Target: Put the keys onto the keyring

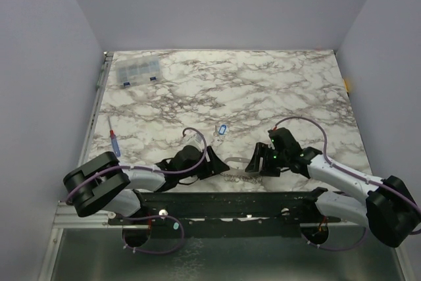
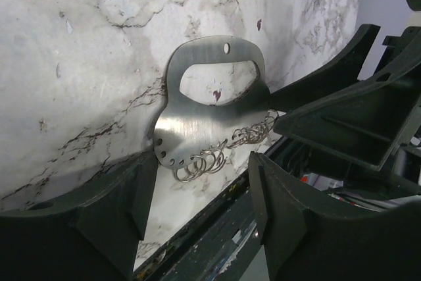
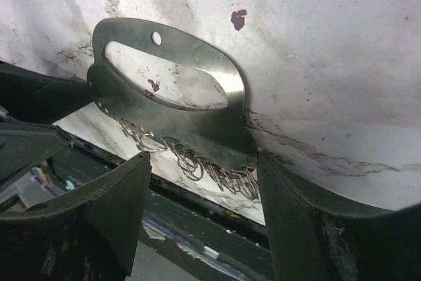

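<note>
The keyring (image 1: 237, 161) shows as a thin pale loop lying on the marble near the table's front edge, between my two grippers. In the wrist views it is a flat steel plate (image 2: 197, 129) (image 3: 197, 123) with an oval slot. Several small wire split rings (image 2: 200, 162) (image 3: 217, 169) hang from holes along its near edge. My left gripper (image 1: 220, 162) (image 2: 200, 195) is open and empty, just left of the plate. My right gripper (image 1: 252, 162) (image 3: 204, 189) is open and empty, just right of it. A key is in view beside the blue tag.
A small blue tag with a white label (image 1: 222, 129) lies just beyond the grippers. A clear compartment box (image 1: 137, 70) stands at the back left. A red and blue tool (image 1: 115, 143) lies at the left. The black rail (image 1: 230, 199) runs along the table's front edge.
</note>
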### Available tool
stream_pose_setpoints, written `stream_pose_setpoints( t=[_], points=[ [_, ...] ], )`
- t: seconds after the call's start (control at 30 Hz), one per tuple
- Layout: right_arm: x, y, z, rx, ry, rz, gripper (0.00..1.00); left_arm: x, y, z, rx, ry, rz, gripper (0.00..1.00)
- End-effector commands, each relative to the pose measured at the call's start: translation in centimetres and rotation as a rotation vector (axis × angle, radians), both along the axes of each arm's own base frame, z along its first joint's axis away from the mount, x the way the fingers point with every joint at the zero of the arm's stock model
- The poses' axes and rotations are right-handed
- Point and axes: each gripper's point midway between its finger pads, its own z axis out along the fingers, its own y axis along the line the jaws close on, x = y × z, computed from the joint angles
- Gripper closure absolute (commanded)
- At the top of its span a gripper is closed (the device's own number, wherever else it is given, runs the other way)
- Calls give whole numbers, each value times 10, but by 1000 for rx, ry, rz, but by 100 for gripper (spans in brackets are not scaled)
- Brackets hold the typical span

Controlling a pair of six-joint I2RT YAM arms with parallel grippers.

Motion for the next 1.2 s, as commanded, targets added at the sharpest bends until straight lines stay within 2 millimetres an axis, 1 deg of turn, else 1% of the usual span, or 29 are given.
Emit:
stream_pose_setpoints(
  t=[0.0, 0.17, 0.23, 0.33, 0.4, 0.57, 0.77, 0.83, 1.03, 1.17],
  points=[
    [3, 7, 1, 36, -25, 14, 32, -9, 5, -28, 51, 101, 7, 35],
    [2, 6, -5, 37, -21, 18, 34, -7, 1, -27, 30, 105, 14, 36],
    [1, 6, -7, 36, -18, 20, 37, -7, -2, -23, 5, 112, 16, 36],
    [0, 6, -11, 39, -20, 21, 41, -9, 0, -18, -24, 117, 29, 37],
    [-1, 7, -14, 47, -21, 20, 43, -8, 1, -16, -36, 106, 37, 37],
    [-1, 7, -17, 39, -14, 35, 44, -2, 1, -17, -33, 80, 50, 44],
    [-1, 5, -19, 26, -19, 38, 47, 5, 8, -20, -28, 52, 100, 50],
    [-1, 4, -19, 24, -22, 35, 51, 7, 12, -19, -31, 42, 121, 52],
    [5, 6, -13, 44, -62, 21, 78, 13, 30, -15, -8, -13, 185, 53],
    [9, 15, 3, 112, -109, 38, 91, 13, 27, -10, 5, -64, 138, 55]
  ],
)
